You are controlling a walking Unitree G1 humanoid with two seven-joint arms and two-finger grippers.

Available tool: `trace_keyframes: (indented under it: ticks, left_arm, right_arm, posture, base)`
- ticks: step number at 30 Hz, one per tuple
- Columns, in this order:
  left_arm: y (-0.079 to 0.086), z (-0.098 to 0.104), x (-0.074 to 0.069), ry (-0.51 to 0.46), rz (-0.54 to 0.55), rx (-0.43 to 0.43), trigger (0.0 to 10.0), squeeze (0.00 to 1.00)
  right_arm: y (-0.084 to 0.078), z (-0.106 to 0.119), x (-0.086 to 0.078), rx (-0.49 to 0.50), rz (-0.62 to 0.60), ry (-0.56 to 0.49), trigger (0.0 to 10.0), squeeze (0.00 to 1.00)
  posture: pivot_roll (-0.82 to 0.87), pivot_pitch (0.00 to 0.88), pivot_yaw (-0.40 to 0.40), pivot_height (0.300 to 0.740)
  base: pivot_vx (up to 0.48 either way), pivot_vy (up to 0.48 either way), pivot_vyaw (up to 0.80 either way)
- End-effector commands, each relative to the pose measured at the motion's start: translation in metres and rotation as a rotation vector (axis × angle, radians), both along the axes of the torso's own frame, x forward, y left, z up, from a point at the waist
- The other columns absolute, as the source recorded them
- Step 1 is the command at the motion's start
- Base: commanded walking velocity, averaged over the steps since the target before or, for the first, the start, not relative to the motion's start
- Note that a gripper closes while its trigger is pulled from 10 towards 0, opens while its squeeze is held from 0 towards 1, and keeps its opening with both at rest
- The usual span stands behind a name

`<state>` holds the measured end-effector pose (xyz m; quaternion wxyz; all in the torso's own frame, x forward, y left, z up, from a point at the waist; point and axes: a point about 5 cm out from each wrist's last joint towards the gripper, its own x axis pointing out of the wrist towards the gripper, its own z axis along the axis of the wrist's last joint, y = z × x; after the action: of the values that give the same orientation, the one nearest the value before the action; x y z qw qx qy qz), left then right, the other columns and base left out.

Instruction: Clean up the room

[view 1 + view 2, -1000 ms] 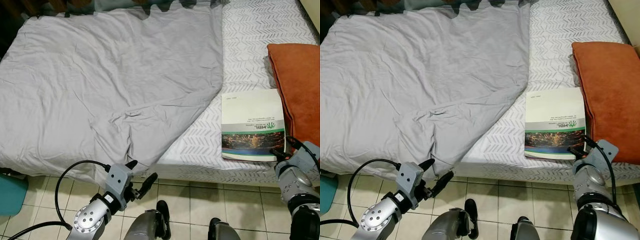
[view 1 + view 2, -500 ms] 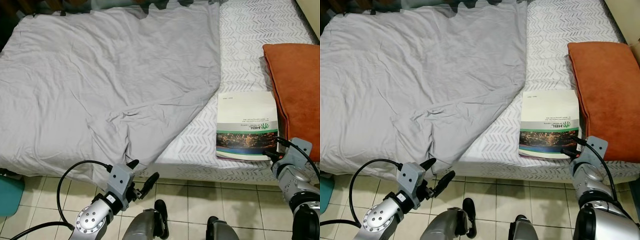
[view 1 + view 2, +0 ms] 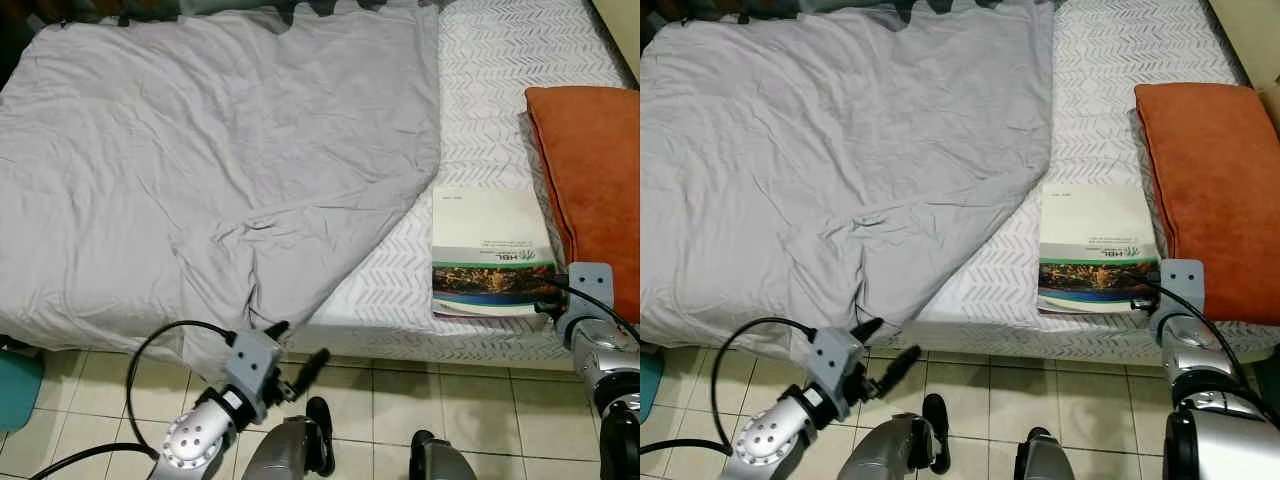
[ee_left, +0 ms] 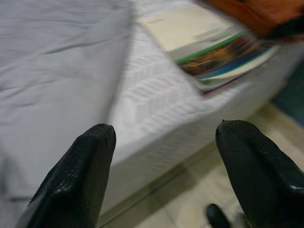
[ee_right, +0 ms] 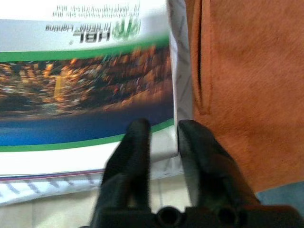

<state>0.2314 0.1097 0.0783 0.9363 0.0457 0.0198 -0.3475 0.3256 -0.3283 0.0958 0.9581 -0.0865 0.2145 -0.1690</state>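
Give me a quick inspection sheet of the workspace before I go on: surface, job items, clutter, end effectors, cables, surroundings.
Surface: bed with a patterned white sheet; a grey blanket covers its left part, wrinkled.
Job's things: magazine lies flat near the bed's front edge, beside the orange pillow.
Clutter: nothing seen.
End effectors: right end effector at the magazine's near right corner, fingers nearly together; left end effector open, raised before the bed edge, over the floor.
Cables: black cable loops by the left arm.
Surroundings: tiled floor; teal object at the far left.
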Motion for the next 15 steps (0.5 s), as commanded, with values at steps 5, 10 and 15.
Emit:
trace_keyframes:
  ticks: [5, 10, 15]
  left_arm:
    - [-0.028, -0.016, -0.005, 0.076, -0.157, -0.053, 10.0, 0.0]
    - [-0.033, -0.024, 0.008, 0.099, -0.116, -0.056, 10.0, 0.0]
    - [-0.028, -0.02, 0.016, 0.069, -0.073, -0.049, 10.0, 0.0]
  right_arm:
    - [-0.002, 0.002, 0.0, -0.034, 0.014, 0.019, 10.0, 1.0]
    - [0.001, 0.004, 0.003, -0.036, 0.025, 0.002, 10.0, 1.0]
    - [0.005, 0.021, 0.014, -0.158, 0.1, -0.048, 10.0, 1.0]
  posture:
    - [0.11, 0.393, 0.129, 0.74]
    - [0.09, 0.392, 0.127, 0.74]
    - [0.09, 0.374, 0.122, 0.74]
  base:
    - [0.0, 0.0, 0.0]
    - [0.0, 0.0, 0.0]
    - [0.0, 0.0, 0.0]
